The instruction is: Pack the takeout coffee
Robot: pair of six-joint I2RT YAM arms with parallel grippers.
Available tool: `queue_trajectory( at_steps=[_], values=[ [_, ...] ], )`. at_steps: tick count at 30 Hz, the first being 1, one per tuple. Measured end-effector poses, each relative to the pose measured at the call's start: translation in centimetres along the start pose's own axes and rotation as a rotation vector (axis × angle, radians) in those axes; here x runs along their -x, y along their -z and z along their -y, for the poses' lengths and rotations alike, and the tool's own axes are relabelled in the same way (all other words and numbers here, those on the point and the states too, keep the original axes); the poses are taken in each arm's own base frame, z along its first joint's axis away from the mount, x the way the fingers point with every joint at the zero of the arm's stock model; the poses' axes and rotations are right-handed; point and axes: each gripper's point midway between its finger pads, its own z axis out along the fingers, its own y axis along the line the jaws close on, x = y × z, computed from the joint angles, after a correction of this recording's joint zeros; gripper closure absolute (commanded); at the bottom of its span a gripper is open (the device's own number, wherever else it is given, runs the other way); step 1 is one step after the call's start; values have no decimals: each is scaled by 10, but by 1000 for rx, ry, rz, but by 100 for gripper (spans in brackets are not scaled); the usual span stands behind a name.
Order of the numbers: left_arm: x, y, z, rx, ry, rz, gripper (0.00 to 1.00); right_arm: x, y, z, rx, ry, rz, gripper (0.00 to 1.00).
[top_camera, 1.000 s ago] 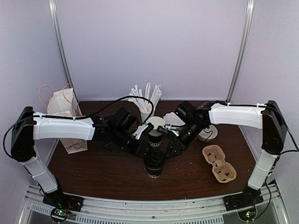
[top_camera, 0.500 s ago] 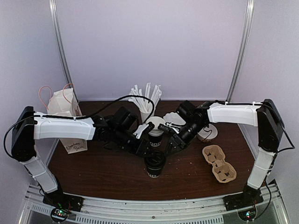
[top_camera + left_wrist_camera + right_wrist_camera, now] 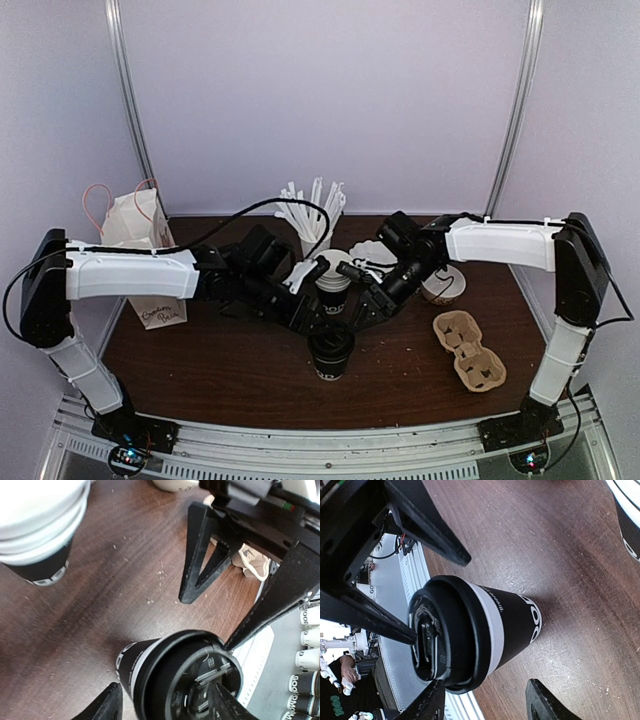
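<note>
The takeout coffee [image 3: 330, 353], a black cup with white lettering and a black lid, stands upright on the brown table [image 3: 200, 370], front of centre. My left gripper [image 3: 311, 316] hovers just behind and left of it. My right gripper [image 3: 359, 312] hovers just behind and right. In the left wrist view the cup's lid [image 3: 192, 680] lies below and between the spread fingers of the left gripper [image 3: 164, 699], which is open and untouched by it. In the right wrist view the cup [image 3: 480, 627] stands beyond the open right gripper [image 3: 485, 692]. The fingers of each gripper point toward the other's.
A second black cup topped with stacked white cups [image 3: 333, 283] stands right behind the grippers. A holder of white sticks [image 3: 314, 215] is further back. A white paper bag [image 3: 135, 228] stands at the left, a cardboard cup carrier [image 3: 468, 350] at the right, and a small cream bowl [image 3: 443, 286] behind it.
The right gripper has barely moved beside the cup. The left jaws have spread wider. The lidded cup has stayed in place.
</note>
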Motion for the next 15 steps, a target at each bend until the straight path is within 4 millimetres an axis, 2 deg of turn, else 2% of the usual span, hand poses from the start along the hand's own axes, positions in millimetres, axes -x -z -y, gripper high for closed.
queue_trajectory(
  at_steps=[4,6,7,11,15],
  values=[
    [11,17,3,34,-51,53,35,3,8,-7,-4,32,22,36],
    [18,32,6,55,-93,82,21,5,15,-12,-13,58,40,34],
    [21,38,9,61,-120,96,19,6,19,-14,-17,69,48,32],
    [25,61,31,82,-265,134,17,10,42,-21,-61,138,97,27],
    [14,62,54,123,-437,91,18,14,74,-25,-131,210,170,25]
  ],
)
